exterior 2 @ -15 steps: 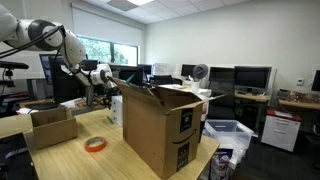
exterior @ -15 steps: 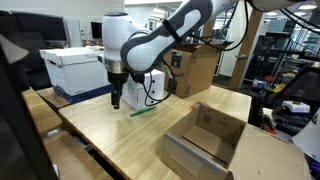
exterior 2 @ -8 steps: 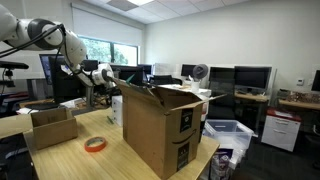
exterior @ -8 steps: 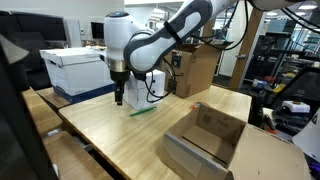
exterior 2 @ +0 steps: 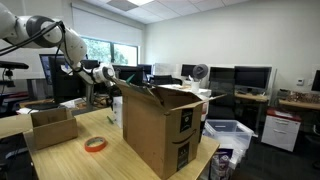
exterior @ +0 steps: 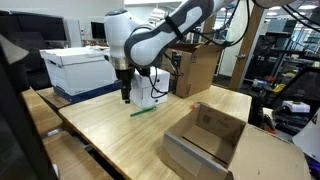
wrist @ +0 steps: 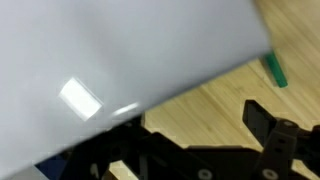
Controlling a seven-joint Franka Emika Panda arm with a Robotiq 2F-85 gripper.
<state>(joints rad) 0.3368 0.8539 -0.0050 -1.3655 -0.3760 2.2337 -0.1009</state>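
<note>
Just below the gripper (exterior: pixel 126 98), jaws spread and empty, slightly aside: green marker (exterior: pixel 143 110) on table (exterior: pixel 150 138). Probably approach stage; next, centring over it, then descending.

Item: marker (exterior: pixel 143 110), green, slim.
Pose: lying flat on the wooden table (exterior: pixel 105 135), its length slanted across the boards.
Location: just in front of the white box (exterior: pixel 147 92); whether the two touch cannot be told.
Wrist view, marker: only one green end (wrist: pixel 274 70) shows near the right edge, lying on bare wood just off the box's corner.
Box: white, plain-faced, standing upright on the table.
Wrist view, box: its pale face (wrist: pixel 120 50) fills the upper left, with a bright glare patch.
Marker cap: too small to tell.
</note>
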